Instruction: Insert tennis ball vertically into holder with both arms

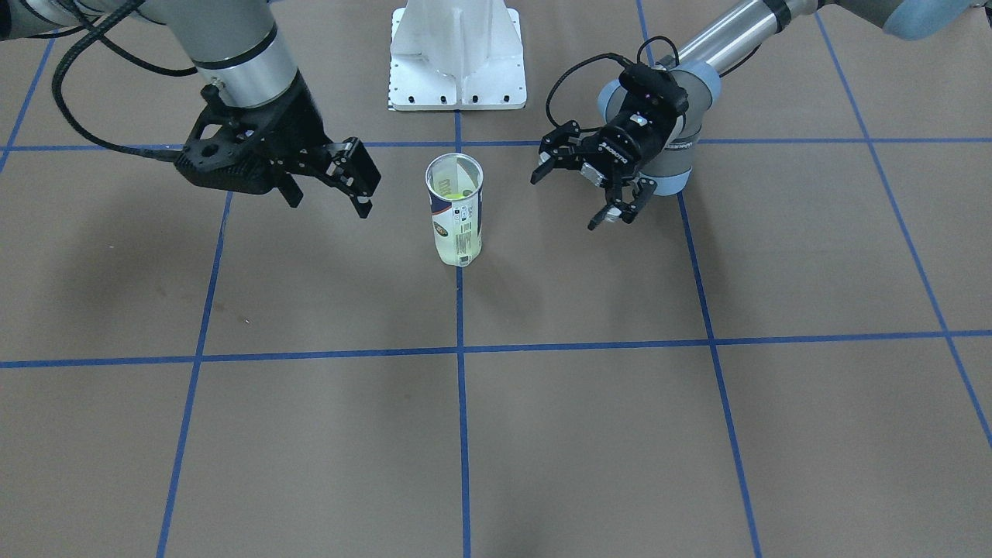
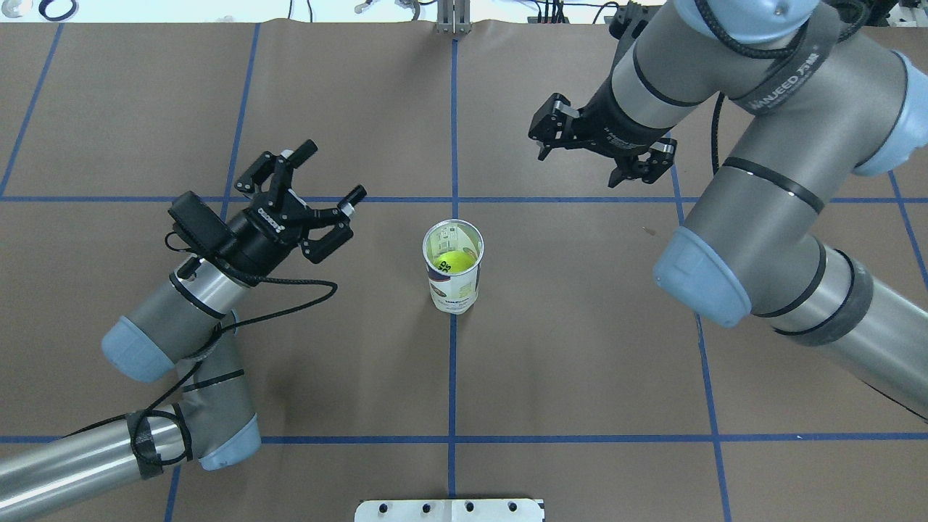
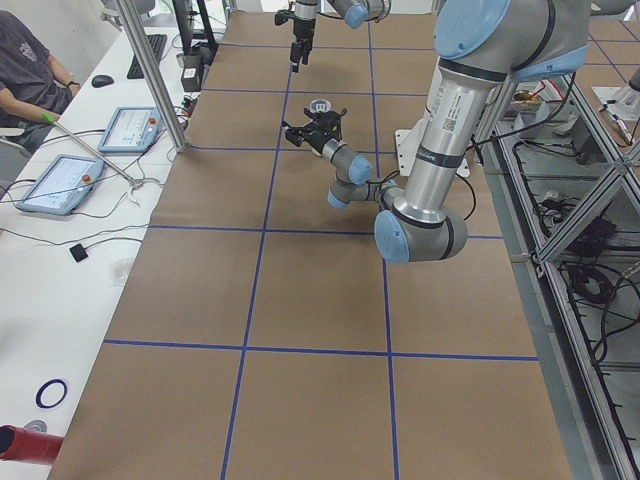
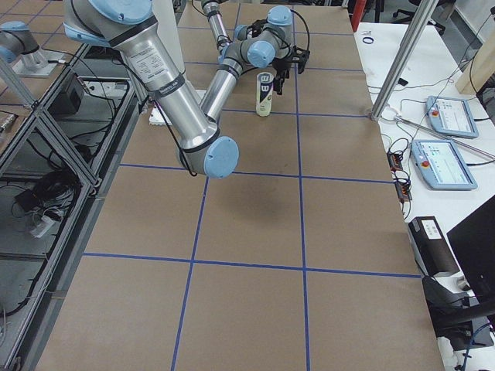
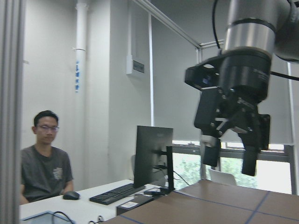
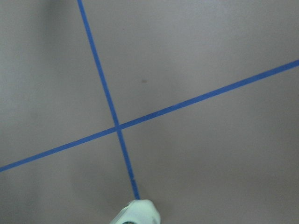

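The holder is seen upright at frame centre, tennis ball inside; the left end effector and right end effector are held spread, either side.

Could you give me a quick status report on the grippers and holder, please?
Left gripper open, empty. Right gripper open, empty. Holder upright, tennis ball inside. No obstruction seen.
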Available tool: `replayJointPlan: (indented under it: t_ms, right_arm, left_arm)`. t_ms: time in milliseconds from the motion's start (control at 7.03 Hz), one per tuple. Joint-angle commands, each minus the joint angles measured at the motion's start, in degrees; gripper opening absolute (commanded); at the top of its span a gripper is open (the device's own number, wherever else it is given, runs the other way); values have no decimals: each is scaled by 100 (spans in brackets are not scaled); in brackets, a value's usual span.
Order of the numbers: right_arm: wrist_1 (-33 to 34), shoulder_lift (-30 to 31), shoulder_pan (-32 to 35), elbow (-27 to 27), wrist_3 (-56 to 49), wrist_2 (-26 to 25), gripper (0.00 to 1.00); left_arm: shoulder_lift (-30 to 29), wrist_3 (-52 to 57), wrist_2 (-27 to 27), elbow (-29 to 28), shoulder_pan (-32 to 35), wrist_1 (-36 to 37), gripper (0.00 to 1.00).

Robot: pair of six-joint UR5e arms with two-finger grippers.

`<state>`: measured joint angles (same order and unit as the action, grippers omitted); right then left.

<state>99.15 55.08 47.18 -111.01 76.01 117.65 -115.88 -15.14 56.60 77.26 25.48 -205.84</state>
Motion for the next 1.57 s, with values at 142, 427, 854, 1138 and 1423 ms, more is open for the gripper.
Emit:
replayJointPlan:
  t_ms: [142,427,854,1138,1423]
  right_arm:
    - [-10,791,764,61,-1707,-58,98]
    - [-45,907,1073,438,-2430,-58,98]
    - [-45,916,1529,869,-3248,-41,98]
    - [-45,951,1889,1255,-3976,98,98]
    - [-541,1510,2398,1484,-4794,721,98]
  left_arm:
    - [801,-603,-992,-114,964,1071,99]
    - [952,-1939,-183,-123,1640,2498,99]
    - [953,-2335,2601,78,3151,4931,99]
    - [979,-2284,4640,603,3750,6942,99]
    - [1632,-2108,6491,1252,4419,7926,99]
